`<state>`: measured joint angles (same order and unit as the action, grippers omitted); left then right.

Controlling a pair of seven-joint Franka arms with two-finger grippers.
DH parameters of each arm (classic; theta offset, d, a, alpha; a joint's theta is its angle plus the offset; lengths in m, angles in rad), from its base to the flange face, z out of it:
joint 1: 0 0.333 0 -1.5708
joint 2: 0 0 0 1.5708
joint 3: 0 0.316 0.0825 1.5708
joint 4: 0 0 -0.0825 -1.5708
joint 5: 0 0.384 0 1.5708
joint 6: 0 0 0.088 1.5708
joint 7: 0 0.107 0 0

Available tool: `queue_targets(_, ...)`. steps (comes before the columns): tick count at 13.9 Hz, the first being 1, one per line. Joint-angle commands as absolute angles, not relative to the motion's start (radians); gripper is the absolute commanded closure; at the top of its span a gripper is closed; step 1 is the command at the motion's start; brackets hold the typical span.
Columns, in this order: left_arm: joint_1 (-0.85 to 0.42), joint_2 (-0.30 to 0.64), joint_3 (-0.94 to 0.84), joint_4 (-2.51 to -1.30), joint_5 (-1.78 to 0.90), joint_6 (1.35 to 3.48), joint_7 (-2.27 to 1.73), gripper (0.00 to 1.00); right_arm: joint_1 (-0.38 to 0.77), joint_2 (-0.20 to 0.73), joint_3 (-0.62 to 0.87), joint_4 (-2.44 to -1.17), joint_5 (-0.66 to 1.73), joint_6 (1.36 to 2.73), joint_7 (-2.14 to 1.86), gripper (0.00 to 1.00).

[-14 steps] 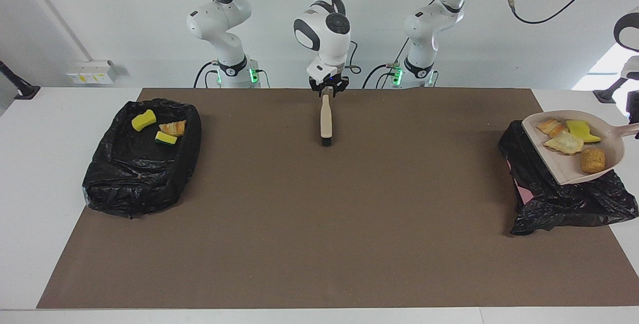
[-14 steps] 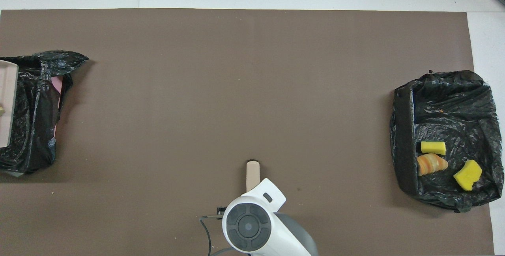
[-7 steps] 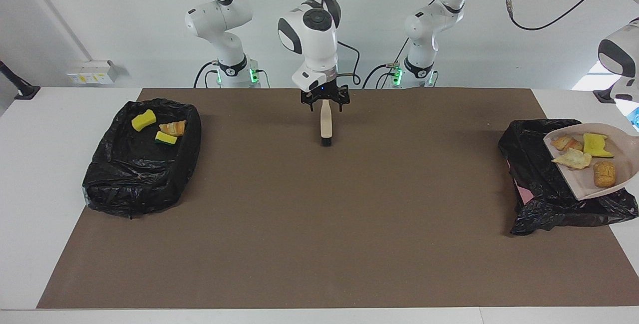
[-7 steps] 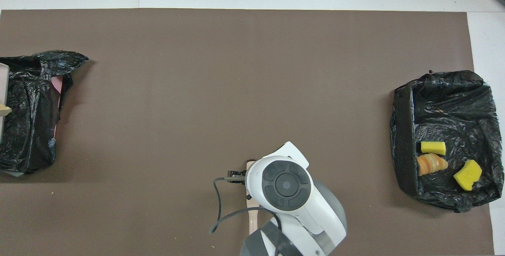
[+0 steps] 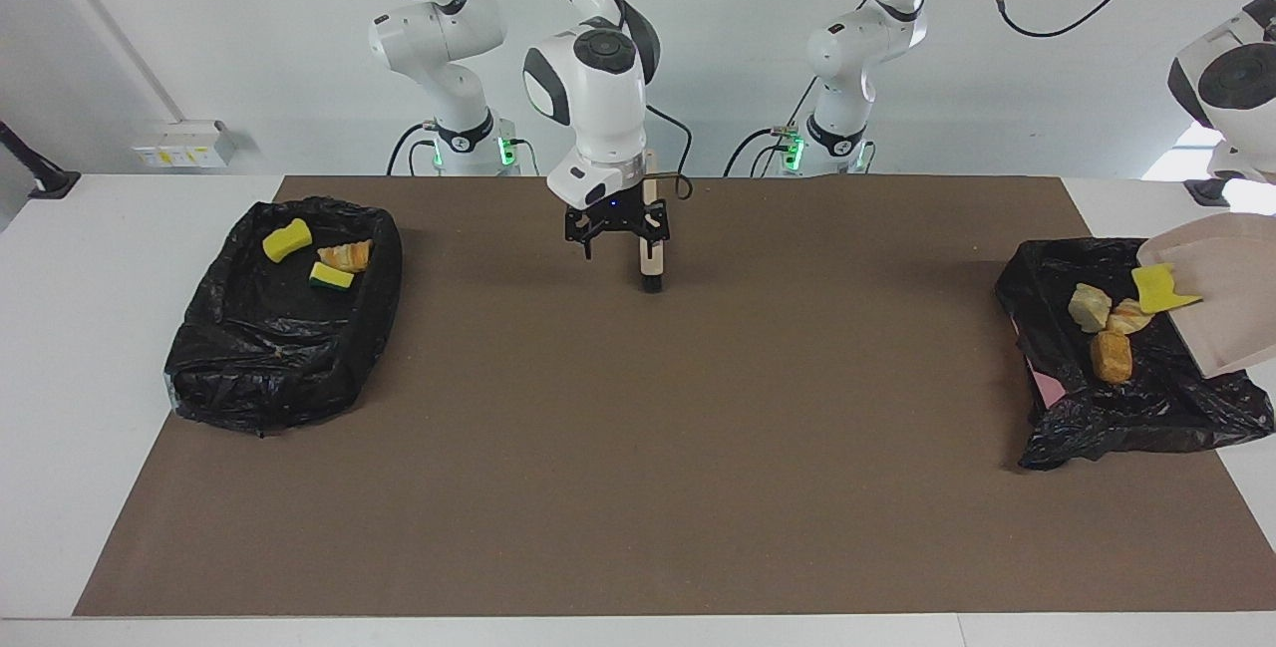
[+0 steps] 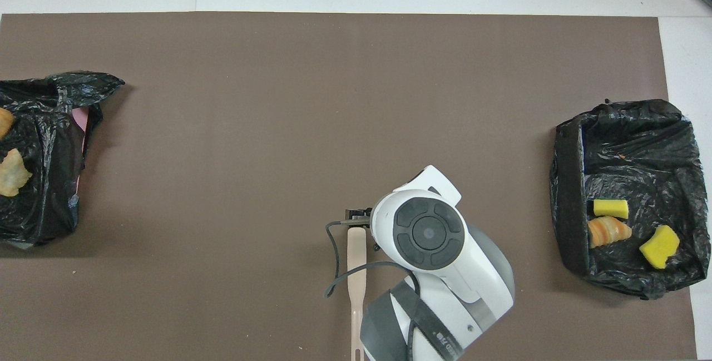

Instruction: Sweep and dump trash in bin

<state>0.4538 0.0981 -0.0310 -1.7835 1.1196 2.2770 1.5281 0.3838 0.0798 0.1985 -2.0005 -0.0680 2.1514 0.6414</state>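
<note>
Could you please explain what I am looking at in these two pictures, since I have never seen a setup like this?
These are two robot arms at a table covered by a brown mat. One picture looks at them from across the table; the other looks down from above their own end. The right gripper, open, hangs over a beige brush lying on the mat. The left arm tips a beige dustpan over a black-lined bin; its gripper is outside the picture. Three scraps lie in that bin, and a yellow sponge piece sits at the pan's lip. The second bin, at the right arm's end, holds one more scrap and two more sponge pieces.
</note>
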Motion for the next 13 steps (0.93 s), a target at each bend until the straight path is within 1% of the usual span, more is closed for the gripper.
queue_targets(1,0.44,0.049,-0.026,-1.83,1.152,2.252,1.479,1.0,0.29,0.077,0.207,-1.941,-0.123,2.108,0.519,0.0)
queue_targets(3,0.417,0.032,-0.034,-1.829,1.152,2.188,1.45,1.0,0.221,0.074,0.206,-1.844,-0.118,2.001,0.438,0.0)
queue_targets(4,0.387,0.026,-0.035,-1.825,1.152,2.133,1.434,1.0,0.184,0.074,0.206,-1.804,-0.115,1.971,0.42,0.0)
queue_targets(6,0.3,0.011,-0.038,-1.824,1.138,1.992,1.35,1.0,0.128,0.045,0.206,-1.783,-0.11,1.951,0.417,0.0)
queue_targets(7,0.235,0.008,-0.038,-1.821,1.131,1.897,1.288,1.0,0.109,0.025,0.206,-1.782,-0.11,1.945,0.417,0.0)
queue_targets(9,0.122,0.008,-0.038,-1.816,1.083,1.777,1.195,1.0,0.083,-0.009,0.204,-1.779,-0.11,1.928,0.417,0.0)
queue_targets(11,0.052,0.008,-0.038,-1.812,1.008,1.697,1.085,1.0,0.058,-0.038,0.192,-1.757,-0.11,1.867,0.388,0.0)
queue_targets(13,-0.003,0.006,-0.038,-1.81,0.893,1.636,0.947,1.0,0.048,-0.04,0.183,-1.698,-0.106,1.784,0.313,0.0)
